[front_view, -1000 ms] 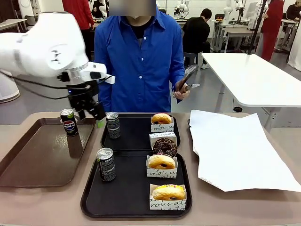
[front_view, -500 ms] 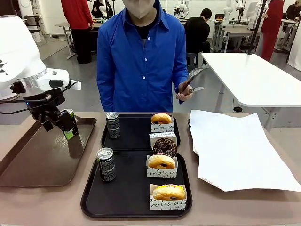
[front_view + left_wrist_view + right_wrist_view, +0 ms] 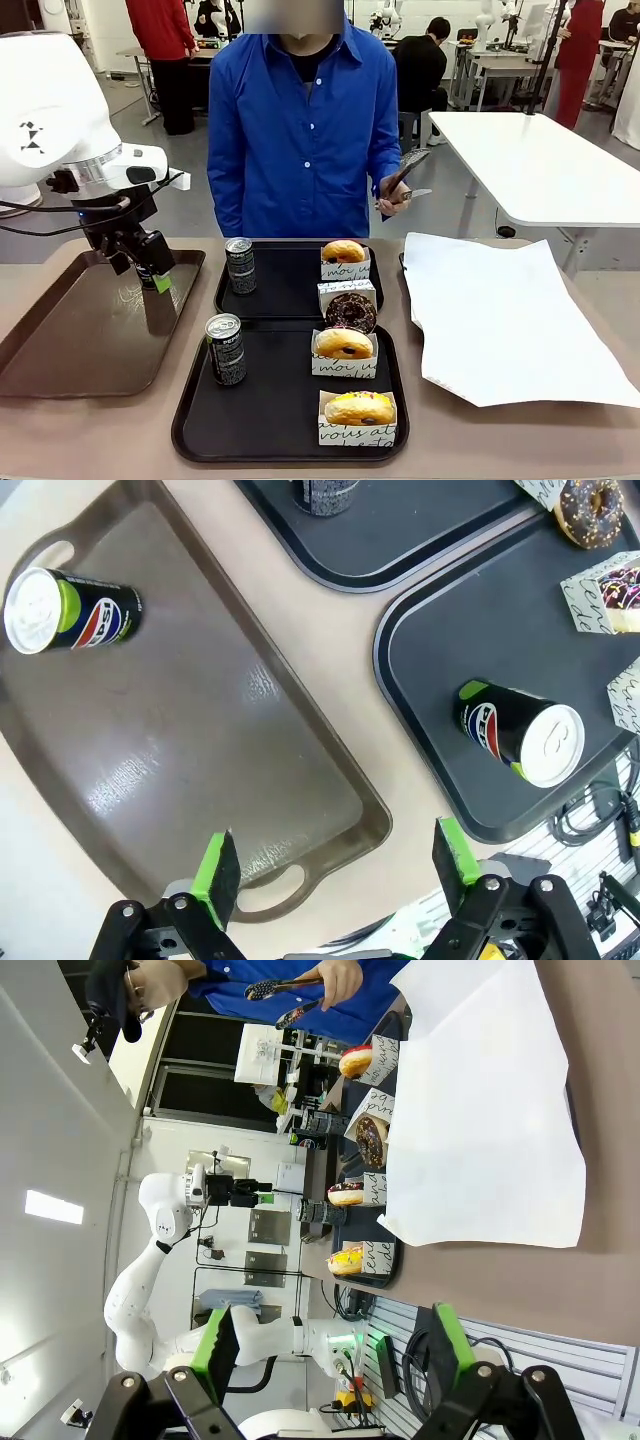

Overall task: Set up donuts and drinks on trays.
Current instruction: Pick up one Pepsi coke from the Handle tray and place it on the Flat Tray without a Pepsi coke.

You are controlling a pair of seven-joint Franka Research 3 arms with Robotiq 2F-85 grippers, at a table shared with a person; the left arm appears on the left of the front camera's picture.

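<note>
Two black trays lie end to end, the far tray (image 3: 285, 290) and the near tray (image 3: 270, 410). The far tray holds a drink can (image 3: 239, 265), a golden donut (image 3: 343, 251) and a chocolate donut (image 3: 350, 312), both in paper sleeves. The near one carries a second can (image 3: 225, 349), a golden-brown donut (image 3: 343, 343) and a yellow-iced donut (image 3: 359, 407). My left gripper (image 3: 152, 275) (image 3: 335, 855) hangs open and empty over the brown tray (image 3: 200, 730), where a third can (image 3: 70, 610) stands. My right gripper (image 3: 330, 1345) is open, off the table's side.
The person stands at the far side holding tongs (image 3: 405, 180) in one hand. A large white paper sheet (image 3: 500, 320) covers the table's right part. The long brown tray (image 3: 90, 330) lies at the left, next to the black trays.
My left arm has swung left, from beside the can at the brown tray's far corner to in front of it, its jaws still open. The trays' contents have not moved.
</note>
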